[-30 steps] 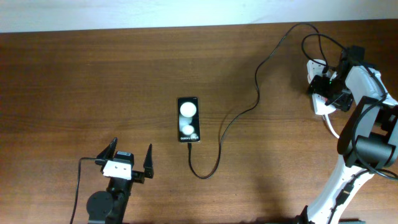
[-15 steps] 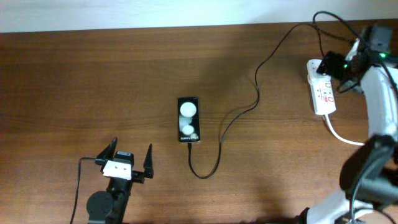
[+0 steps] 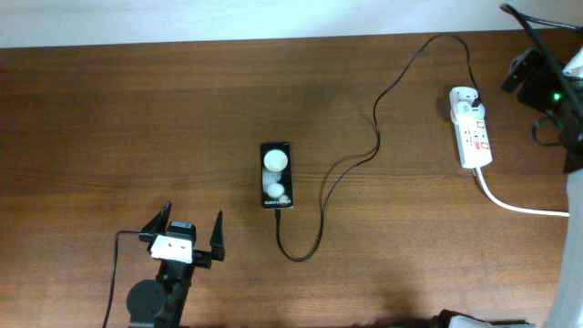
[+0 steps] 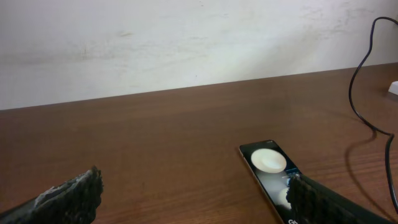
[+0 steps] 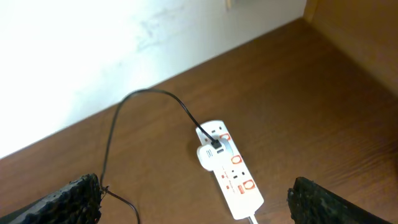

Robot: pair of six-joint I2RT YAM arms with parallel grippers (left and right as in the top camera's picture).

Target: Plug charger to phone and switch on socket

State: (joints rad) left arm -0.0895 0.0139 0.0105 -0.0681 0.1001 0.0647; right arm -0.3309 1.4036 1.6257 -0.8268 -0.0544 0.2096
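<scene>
The black phone [image 3: 277,175] lies flat mid-table, screen up with two round white reflections; it also shows in the left wrist view [image 4: 268,164]. The thin black charger cable [image 3: 377,137] runs from the phone's near end, loops, and leads to a black plug [image 5: 216,142] in the white socket strip [image 3: 472,128]. My right gripper [image 5: 196,186] is open and empty, high above the socket [image 5: 231,171], with its arm [image 3: 554,91] at the far right edge. My left gripper [image 3: 188,233] is open and empty, near the front left of the phone, apart from it.
The socket's thick white cord [image 3: 519,206] trails off to the right edge. The cable's loop [image 3: 301,257] lies just in front of the phone. A pale wall [image 4: 186,43] runs along the table's far edge. A wooden panel [image 5: 360,25] stands to the right.
My right gripper has lifted off the socket and drawn back up and to the right, uncovering the whole strip. The left arm, phone and cable have not moved.
</scene>
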